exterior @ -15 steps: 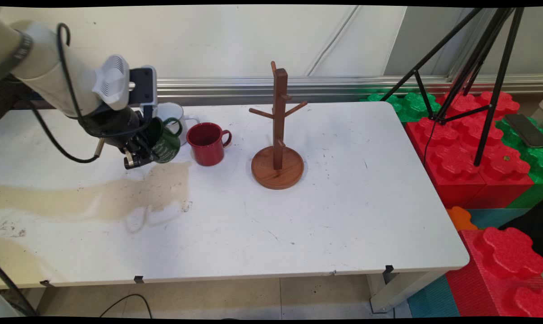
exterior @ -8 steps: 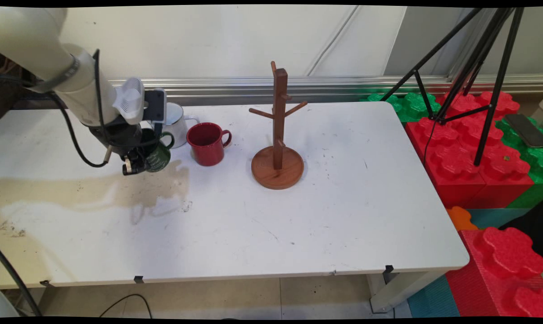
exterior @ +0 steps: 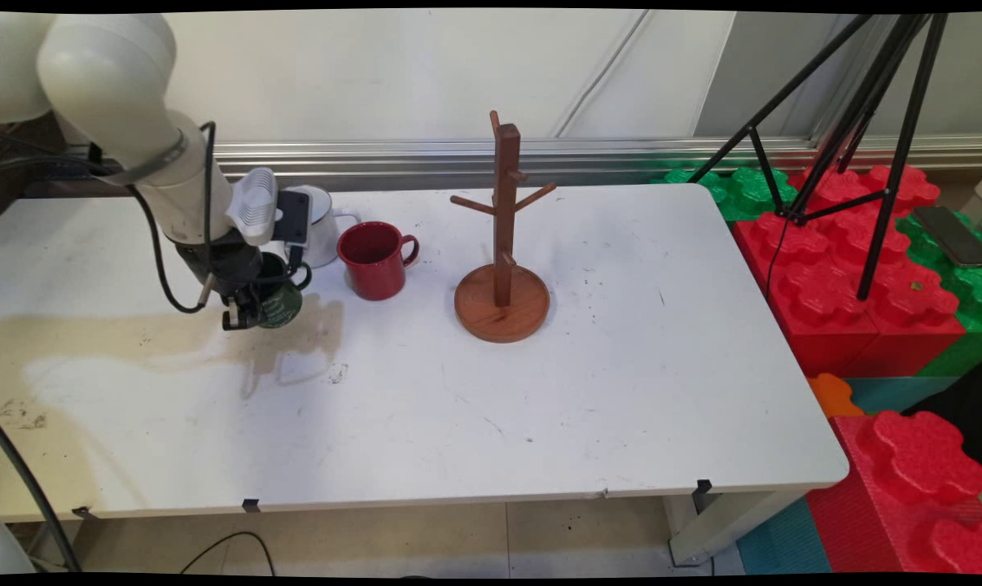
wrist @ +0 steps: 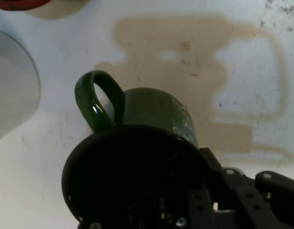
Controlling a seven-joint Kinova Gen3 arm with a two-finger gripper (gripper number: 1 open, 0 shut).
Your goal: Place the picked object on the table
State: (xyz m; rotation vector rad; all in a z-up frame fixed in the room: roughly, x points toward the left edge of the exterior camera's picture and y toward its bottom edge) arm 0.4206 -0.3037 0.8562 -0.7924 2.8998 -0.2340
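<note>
My gripper (exterior: 245,308) is shut on the rim of a dark green mug (exterior: 282,299), one finger inside it and one outside. The mug hangs low over the table's left part, above its own shadow, and I cannot tell whether it touches the top. In the hand view the green mug (wrist: 151,124) fills the middle, mouth toward the camera and handle (wrist: 96,98) at the upper left, with my gripper (wrist: 197,167) clamped on its right wall. A white mug (exterior: 325,236) stands just behind, and a red mug (exterior: 373,262) to its right.
A wooden mug tree (exterior: 503,244) with bare pegs stands mid-table on a round base. Red and green foam blocks (exterior: 857,268) and a black tripod (exterior: 874,122) are off the table's right edge. The arm's tan shadow (exterior: 133,346) spreads across the left of the table (exterior: 621,391).
The arm has carried the green mug down and slightly left, closer to the table top, and the mug now sits less tilted. The other mugs and the tree have not moved.
</note>
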